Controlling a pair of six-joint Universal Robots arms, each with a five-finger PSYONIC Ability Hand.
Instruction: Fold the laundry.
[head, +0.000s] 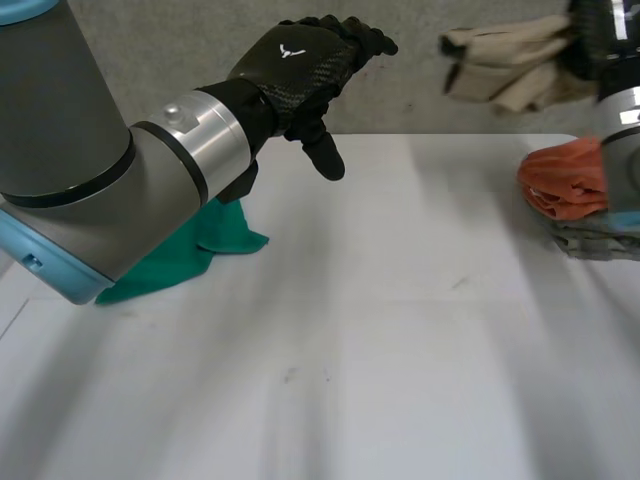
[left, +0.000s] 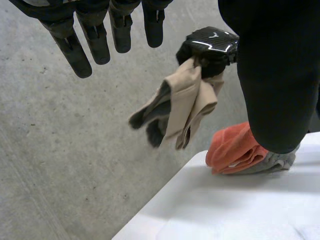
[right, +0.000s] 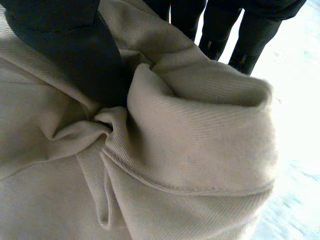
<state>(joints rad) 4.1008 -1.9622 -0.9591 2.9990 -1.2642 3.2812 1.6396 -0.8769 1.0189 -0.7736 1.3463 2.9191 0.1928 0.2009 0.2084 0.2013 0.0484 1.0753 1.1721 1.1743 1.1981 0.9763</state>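
A bunched beige cloth (head: 510, 65) hangs in the air past the table's far right corner, over the floor. My right hand (left: 210, 47) is shut on its upper part. In the right wrist view the hand (right: 75, 50) presses its thumb into the folds of the beige cloth (right: 190, 140). My left hand (head: 300, 60) is raised over the table's far edge, open and holding nothing, and its straight fingers (left: 100, 40) show in the left wrist view. A green cloth (head: 225, 235) lies crumpled under the left arm.
A folded orange cloth (head: 565, 180) lies on a folded grey cloth (head: 590, 240) at the right edge of the white table (head: 350, 350). The same orange cloth (left: 232, 150) sits close under the right arm. Grey concrete floor (left: 60, 150) lies beyond the table.
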